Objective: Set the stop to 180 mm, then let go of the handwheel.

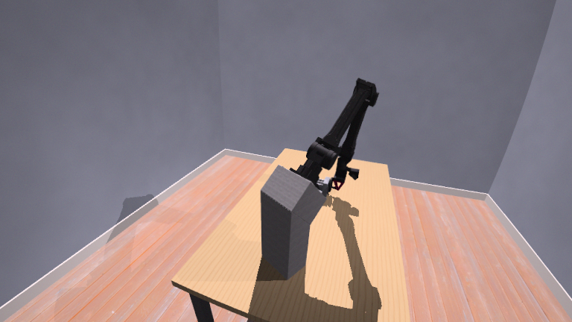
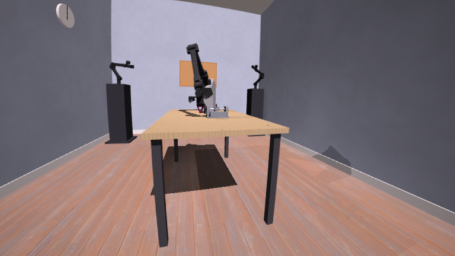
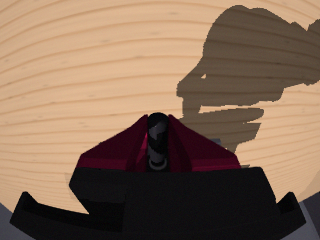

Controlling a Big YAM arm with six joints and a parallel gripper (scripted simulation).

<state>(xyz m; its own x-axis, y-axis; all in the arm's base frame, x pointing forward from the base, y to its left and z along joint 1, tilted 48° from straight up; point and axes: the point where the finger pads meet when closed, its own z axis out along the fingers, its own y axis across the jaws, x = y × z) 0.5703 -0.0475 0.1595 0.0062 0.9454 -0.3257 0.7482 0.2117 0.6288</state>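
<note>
1. Low over the table [image 1: 371,234], the gripper [image 1: 336,184] was clenched on the handwheel [image 3: 158,135], a dark knob between red fingers.
2. That handwheel sat at the left end of the grey stop fixture [image 2: 218,112], toward the table's far side.
3. A tall grey block [image 1: 287,225] stood just beside it.

- Top view: high, far back, angled down over the wooden table [image 1: 371,234] toward a room corner.
- Exterior view: low, distant, level, facing the table [image 2: 214,129] end-on; shares the arm [image 2: 198,72].
- Wrist view: close, looking down onto the tabletop [image 3: 100,60].
</note>
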